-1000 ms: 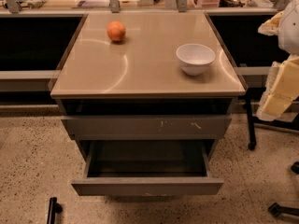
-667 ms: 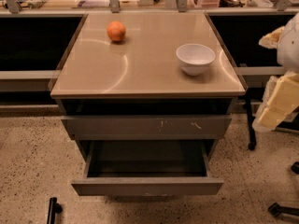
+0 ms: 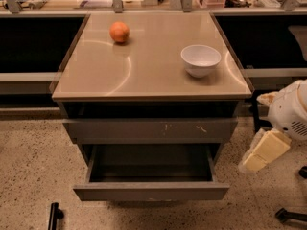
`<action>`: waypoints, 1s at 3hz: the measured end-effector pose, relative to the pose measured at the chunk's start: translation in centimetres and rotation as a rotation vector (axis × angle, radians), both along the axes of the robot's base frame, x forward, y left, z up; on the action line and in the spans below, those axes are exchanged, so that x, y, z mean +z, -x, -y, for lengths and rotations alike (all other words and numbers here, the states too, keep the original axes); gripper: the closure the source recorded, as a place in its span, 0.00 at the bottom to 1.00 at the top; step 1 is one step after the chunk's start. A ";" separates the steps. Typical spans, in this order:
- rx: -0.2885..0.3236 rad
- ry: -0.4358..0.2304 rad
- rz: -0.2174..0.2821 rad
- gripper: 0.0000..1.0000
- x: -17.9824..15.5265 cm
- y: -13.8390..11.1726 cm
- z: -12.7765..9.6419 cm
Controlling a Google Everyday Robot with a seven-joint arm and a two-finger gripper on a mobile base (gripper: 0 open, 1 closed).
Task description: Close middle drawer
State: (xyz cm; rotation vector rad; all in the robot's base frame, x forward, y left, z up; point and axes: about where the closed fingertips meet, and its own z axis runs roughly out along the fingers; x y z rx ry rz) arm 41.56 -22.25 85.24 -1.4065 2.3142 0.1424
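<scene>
The middle drawer (image 3: 151,191) of the grey cabinet is pulled far out toward me. Its flat front is almost unmarked and its dark grey inside (image 3: 151,163) looks empty. Above it, the wider drawer front with pale scratch marks (image 3: 151,128) stands slightly out from the cabinet. My gripper (image 3: 265,151) is the cream-coloured end of the white arm (image 3: 289,110) at the right edge. It hangs to the right of the open drawer, higher than it and apart from it, holding nothing that I can see.
An orange (image 3: 119,32) and a white bowl (image 3: 200,60) sit on the tan cabinet top (image 3: 144,75). Dark shelving runs on both sides. A black object (image 3: 53,214) lies on the speckled floor at the lower left, and a black wheeled leg (image 3: 290,215) at the lower right.
My arm and gripper have moved down and slightly left along the cabinet's right side, from well above tabletop height to just above it. The drawers have not moved.
</scene>
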 end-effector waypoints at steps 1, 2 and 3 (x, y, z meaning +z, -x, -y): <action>-0.002 -0.001 -0.004 0.00 -0.4 0.1 0.0; 0.044 0.012 -0.015 0.00 -2.3 1.3 -0.6; -0.001 -0.102 -0.125 0.00 -9.9 3.4 -1.6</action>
